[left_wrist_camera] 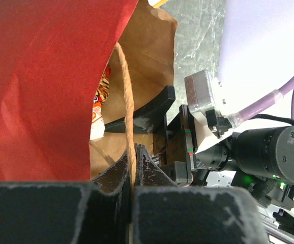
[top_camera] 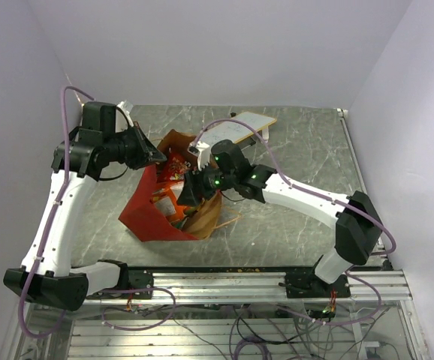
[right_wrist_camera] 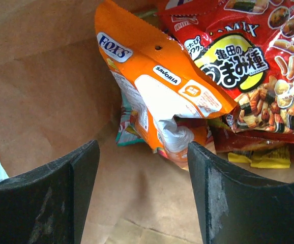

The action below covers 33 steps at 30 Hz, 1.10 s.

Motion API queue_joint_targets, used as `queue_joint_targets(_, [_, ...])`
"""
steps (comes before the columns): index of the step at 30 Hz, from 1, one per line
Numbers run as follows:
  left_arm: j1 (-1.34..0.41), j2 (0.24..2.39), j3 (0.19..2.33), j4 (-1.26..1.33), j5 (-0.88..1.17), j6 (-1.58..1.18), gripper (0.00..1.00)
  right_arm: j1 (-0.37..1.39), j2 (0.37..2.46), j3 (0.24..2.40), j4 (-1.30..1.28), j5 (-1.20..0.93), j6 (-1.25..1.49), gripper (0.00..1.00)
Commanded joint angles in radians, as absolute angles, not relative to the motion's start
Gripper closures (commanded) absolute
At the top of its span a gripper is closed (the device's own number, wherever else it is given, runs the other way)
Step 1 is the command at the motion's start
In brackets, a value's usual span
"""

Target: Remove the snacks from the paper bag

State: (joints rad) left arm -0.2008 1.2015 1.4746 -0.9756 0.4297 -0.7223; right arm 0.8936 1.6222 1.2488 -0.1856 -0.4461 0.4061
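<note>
While left hand (left_wrist_camera: 133,165) pinches one handle (left_wrist_camera: 125,91) | right hand (right_wrist_camera: 142,152) spread; one orange packet (right_wrist_camera: 157,86) ahead

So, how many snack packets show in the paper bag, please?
5: orange Fox's packet, centre; red mix packet, right; teal packet, behind orange; yellow packet, lower right; pale packet, left edge. More may hide.

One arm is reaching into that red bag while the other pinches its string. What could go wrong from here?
1. The left gripper holds the paper bag only by its thin string handle; a tug might snap it and the bag could sag shut.
2. The right gripper is open before the orange packet, which overlaps a red packet; closing may catch both or pinch the bag's paper.
</note>
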Motion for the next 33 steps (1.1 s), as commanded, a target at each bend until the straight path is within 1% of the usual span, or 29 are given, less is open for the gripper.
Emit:
queue_joint_targets(1, [-0.199,1.226,1.550,-1.002,0.457,-0.667,0.93,0.906,1.663,1.258,-0.085,-0.427,0.407,0.33])
queue_joint_targets(4, [-0.199,1.219,1.533,-0.975,0.451,-0.676,0.93,0.921,1.697,1.255,-0.041,-0.424,0.411,0.38])
queue_joint_targets(7, [-0.199,1.218,1.512,-0.933,0.459,-0.723,0.93,0.924,1.738,1.304,-0.092,-0.407,0.394,0.40])
queue_joint_targets(9, [-0.199,1.219,1.505,-0.908,0.467,-0.749,0.93,0.925,1.752,1.345,-0.127,-0.399,0.369,0.50])
queue_joint_targets(11, [-0.199,1.215,1.495,-0.900,0.460,-0.765,0.93,0.925,1.760,1.398,-0.181,-0.390,0.340,0.66])
queue_joint_targets(16, [-0.199,1.255,1.578,-1.007,0.423,-0.747,0.93,0.924,1.729,1.541,-0.333,-0.364,0.306,0.99])
queue_joint_targets(18, [-0.199,1.251,1.587,-1.011,0.391,-0.738,0.93,0.922,1.676,1.535,-0.326,-0.361,0.304,1.00])
queue_joint_targets(22, [-0.199,1.269,1.615,-1.013,0.382,-0.743,0.93,0.922,1.548,1.488,-0.318,-0.282,0.327,1.00])
queue_joint_targets(28, [-0.199,1.278,1.622,-0.993,0.382,-0.755,0.93,0.922,1.360,1.474,-0.423,-0.141,0.294,1.00])
queue_joint_targets(31, [-0.199,1.293,1.638,-1.011,0.371,-0.742,0.93,0.919,1.267,1.460,-0.474,0.002,0.248,1.00])
queue_joint_targets(33, [-0.199,1.296,1.638,-1.000,0.370,-0.741,0.93,0.919,1.195,1.425,-0.477,0.145,0.210,1.00])
